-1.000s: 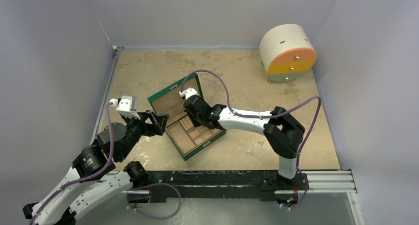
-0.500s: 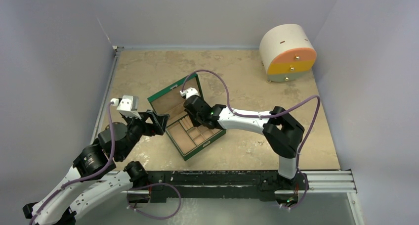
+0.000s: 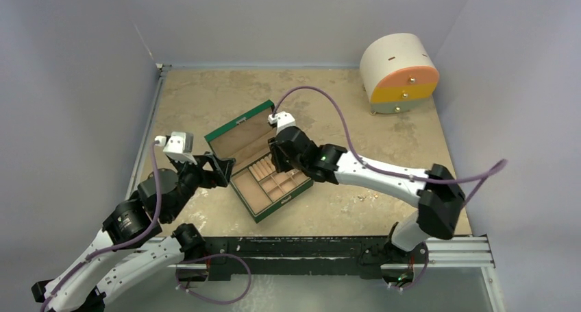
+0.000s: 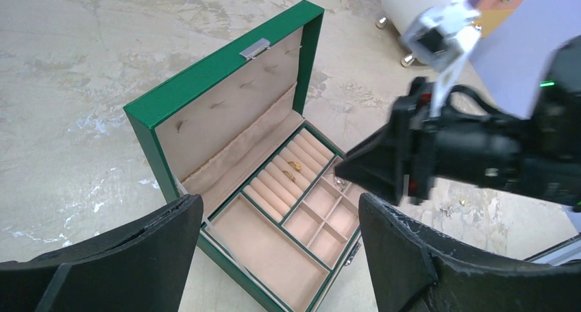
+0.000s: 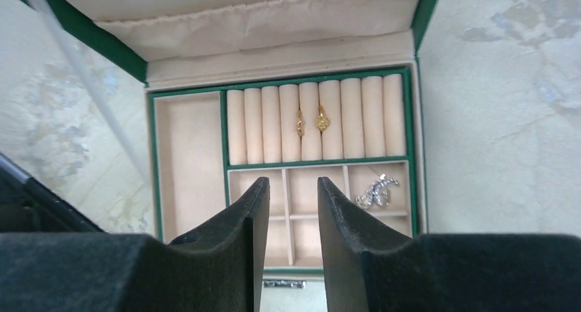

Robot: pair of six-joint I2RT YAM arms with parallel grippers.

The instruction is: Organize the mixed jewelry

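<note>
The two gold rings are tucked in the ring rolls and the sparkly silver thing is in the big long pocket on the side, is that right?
Not quite. The two gold rings do sit in the ring rolls, but the sparkly silver thing lies in a small square pocket beside the rolls, not the big long one. The right wrist view shows it.

left arm point(image 3: 140, 257), right arm point(image 3: 380, 177): white links, black joints | cables point(image 3: 308, 88): purple (one per arm) | wrist cameras point(image 3: 175, 144): white
</note>
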